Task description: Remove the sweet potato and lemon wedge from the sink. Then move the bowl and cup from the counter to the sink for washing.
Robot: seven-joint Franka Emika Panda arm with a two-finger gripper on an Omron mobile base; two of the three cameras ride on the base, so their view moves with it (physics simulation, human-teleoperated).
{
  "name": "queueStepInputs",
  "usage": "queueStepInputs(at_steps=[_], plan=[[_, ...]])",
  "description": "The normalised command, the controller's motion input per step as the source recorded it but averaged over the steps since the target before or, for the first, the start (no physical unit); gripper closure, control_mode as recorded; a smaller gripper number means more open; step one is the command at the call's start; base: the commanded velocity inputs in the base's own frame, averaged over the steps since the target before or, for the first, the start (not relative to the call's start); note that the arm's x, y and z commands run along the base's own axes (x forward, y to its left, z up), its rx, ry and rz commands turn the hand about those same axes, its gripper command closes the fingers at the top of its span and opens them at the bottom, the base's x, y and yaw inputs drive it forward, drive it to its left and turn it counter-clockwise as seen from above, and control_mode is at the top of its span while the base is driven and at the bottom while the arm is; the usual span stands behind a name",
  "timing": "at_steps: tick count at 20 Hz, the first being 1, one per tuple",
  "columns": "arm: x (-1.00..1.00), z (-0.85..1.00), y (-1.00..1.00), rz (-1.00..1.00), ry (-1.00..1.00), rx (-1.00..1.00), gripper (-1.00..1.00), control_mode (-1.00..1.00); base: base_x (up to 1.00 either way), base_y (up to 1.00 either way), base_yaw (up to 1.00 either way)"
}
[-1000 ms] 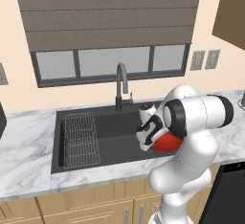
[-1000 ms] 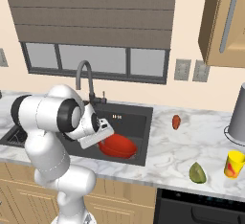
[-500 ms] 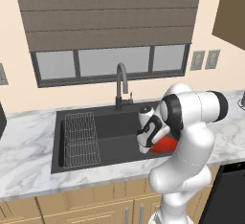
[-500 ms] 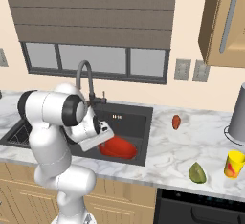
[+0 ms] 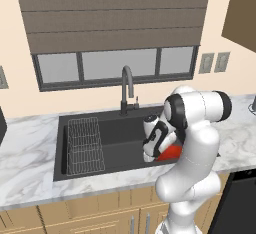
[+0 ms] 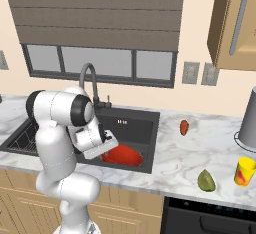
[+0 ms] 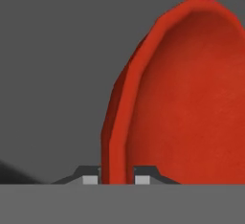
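Note:
My gripper (image 7: 116,177) is shut on the rim of the glossy red bowl (image 7: 191,98), with one fingertip on each side of the rim. The bowl (image 5: 171,153) hangs tilted low inside the right part of the dark sink (image 5: 115,133), below my hand (image 5: 153,139). In the right base view the bowl (image 6: 122,154) lies within the sink (image 6: 137,123). The sweet potato (image 6: 184,127) rests on the counter right of the sink. The lemon wedge (image 6: 206,180) and the yellow cup (image 6: 244,171) stand near the counter's front right edge.
An arched dark faucet (image 5: 126,87) rises behind the basin. A wire rack (image 5: 85,145) fills the sink's left part. A grey container (image 6: 248,118) stands at the far right of the marble counter (image 6: 200,148). A window and blinds back the wall.
My hand has sunk slightly lower into the sink with the red bowl still in its grip. Everything on the counter has stayed put.

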Motion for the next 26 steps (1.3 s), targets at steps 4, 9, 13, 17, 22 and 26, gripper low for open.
queueStepInputs(at_steps=[4,9,13,17,22,26], plan=[[0.10,-0.22,0.02,0.00,0.00,0.00,1.00,-1.00,0.00,0.00,0.00],[0.13,-0.25,0.01,0.00,0.00,0.00,1.00,-1.00,0.00,0.00,0.00],[0.09,-0.19,0.00,0.00,0.00,0.01,1.00,-1.00,0.00,0.00,0.00],[0.06,-0.07,0.00,0.00,0.00,0.02,1.00,-1.00,0.00,0.00,0.00],[0.08,-0.07,0.00,0.00,0.00,0.02,1.00,-1.00,0.00,0.00,0.00],[0.08,0.00,0.00,0.00,0.01,0.03,-1.00,-1.00,0.00,0.00,0.00]])
